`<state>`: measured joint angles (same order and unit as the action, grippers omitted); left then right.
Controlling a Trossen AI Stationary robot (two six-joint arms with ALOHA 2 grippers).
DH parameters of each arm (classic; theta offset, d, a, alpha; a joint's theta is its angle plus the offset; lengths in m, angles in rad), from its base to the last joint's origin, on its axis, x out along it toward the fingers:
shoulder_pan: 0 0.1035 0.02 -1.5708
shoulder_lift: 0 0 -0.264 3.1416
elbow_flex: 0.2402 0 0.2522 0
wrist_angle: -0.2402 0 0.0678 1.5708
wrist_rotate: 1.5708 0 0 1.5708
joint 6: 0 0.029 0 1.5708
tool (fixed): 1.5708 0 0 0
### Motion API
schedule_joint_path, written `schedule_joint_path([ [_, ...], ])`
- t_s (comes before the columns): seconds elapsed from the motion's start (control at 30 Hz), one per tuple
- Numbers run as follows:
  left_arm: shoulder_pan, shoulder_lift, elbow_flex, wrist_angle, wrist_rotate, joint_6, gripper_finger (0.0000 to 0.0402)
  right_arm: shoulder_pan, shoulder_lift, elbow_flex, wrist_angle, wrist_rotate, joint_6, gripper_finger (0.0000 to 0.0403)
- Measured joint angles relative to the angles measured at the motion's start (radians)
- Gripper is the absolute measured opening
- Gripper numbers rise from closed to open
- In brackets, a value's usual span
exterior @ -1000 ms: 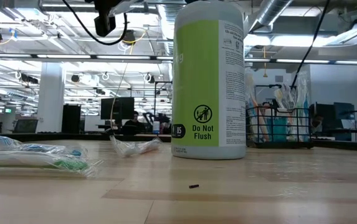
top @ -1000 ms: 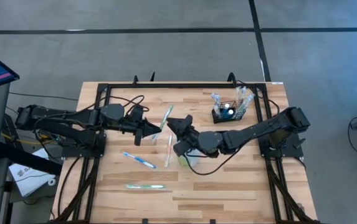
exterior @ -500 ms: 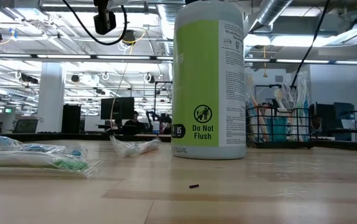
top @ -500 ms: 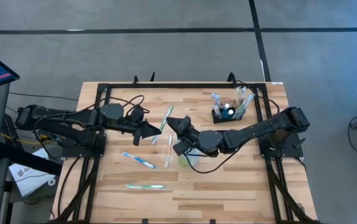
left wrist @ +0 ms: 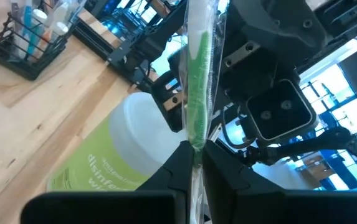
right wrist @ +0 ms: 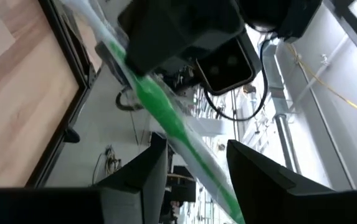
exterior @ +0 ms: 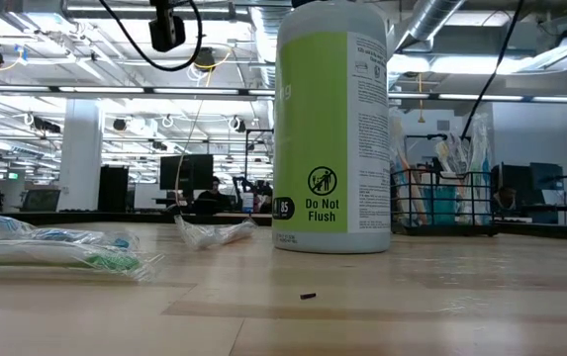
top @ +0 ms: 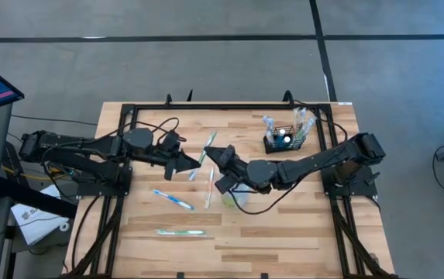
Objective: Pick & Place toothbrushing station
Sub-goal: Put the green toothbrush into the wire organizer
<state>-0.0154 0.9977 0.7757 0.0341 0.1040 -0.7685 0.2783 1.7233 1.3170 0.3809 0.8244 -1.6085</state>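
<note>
Handover mid-air over the tabletop (top: 283, 232). Left pincer (top: 194, 164) clamped on a green toothbrush in clear wrapper (left wrist: 197, 81); right pincer (top: 215, 155), fingers apart, straddles its far end. Best: right closes squarely before left releases. Both arms reach inward, high. Small black wire-mesh basket (top: 287, 138) sits at the far right, well apart.

Two matte-black, multi-jointed robot arms, the left arm (top: 90, 147) and the right arm (top: 322, 161), are trailed by loose black cables (looping off each wrist) and end in tapered dark fingers (left wrist: 181, 162), with boxy black camera housings bolted near the wrists.
</note>
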Motion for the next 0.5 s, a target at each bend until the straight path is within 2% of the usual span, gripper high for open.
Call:
schedule_joint_path([
  [0.23,0.000,0.000,-0.001,0.021,0.000,0.000,0.0017,-0.005,0.000,0.000,-0.001,-0.019,0.001,0.0150],
  [0.5,0.000,0.000,-0.001,0.024,0.000,-0.001,0.0017,-0.005,0.000,0.000,-0.002,-0.020,0.003,0.0094],
])
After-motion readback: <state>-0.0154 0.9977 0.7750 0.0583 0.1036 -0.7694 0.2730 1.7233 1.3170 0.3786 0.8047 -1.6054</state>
